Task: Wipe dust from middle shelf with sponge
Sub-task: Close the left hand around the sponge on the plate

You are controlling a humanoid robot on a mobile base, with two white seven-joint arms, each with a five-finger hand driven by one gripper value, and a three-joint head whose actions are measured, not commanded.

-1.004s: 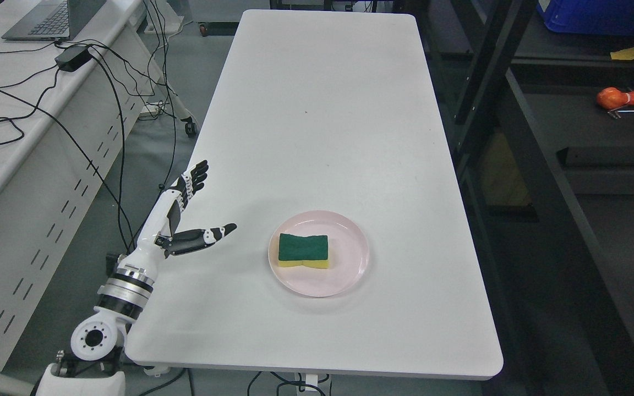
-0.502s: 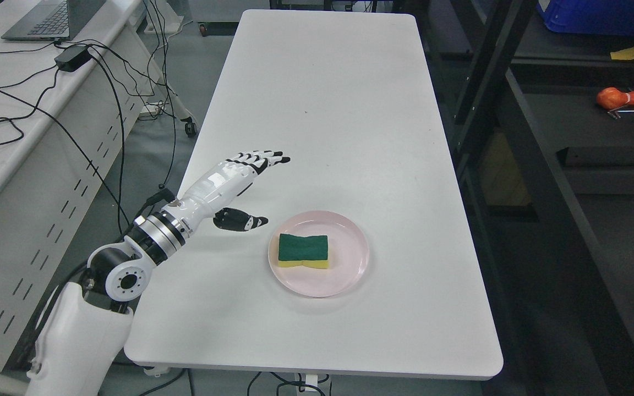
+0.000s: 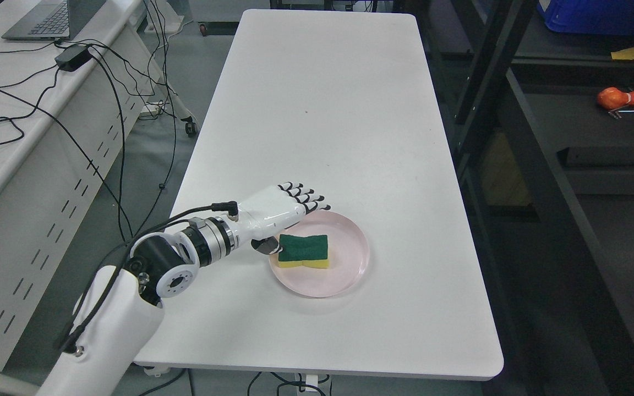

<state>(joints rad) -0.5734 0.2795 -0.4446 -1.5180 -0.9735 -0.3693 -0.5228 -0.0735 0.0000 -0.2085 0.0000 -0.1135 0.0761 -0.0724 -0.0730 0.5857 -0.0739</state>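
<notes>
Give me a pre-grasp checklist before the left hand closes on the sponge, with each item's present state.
1. Sponge flat on the pink plate, green side up: ok.
2. Left hand at the sponge's left end: ok.
3. Fingers extended, holding nothing: ok.
4. Thumb touching the sponge: cannot tell.
5. Plate well inside the table edge: ok.
6. Right hand clear of the work: cannot tell, out of view.

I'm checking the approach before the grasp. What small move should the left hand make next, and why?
Probably lower the left hand a little and close the fingers and thumb around the sponge. The hand is open at the sponge's left end, fingers stretched above the far rim of the plate and thumb at the sponge's left edge. The sponge lies flat on the plate, not yet gripped.
</notes>
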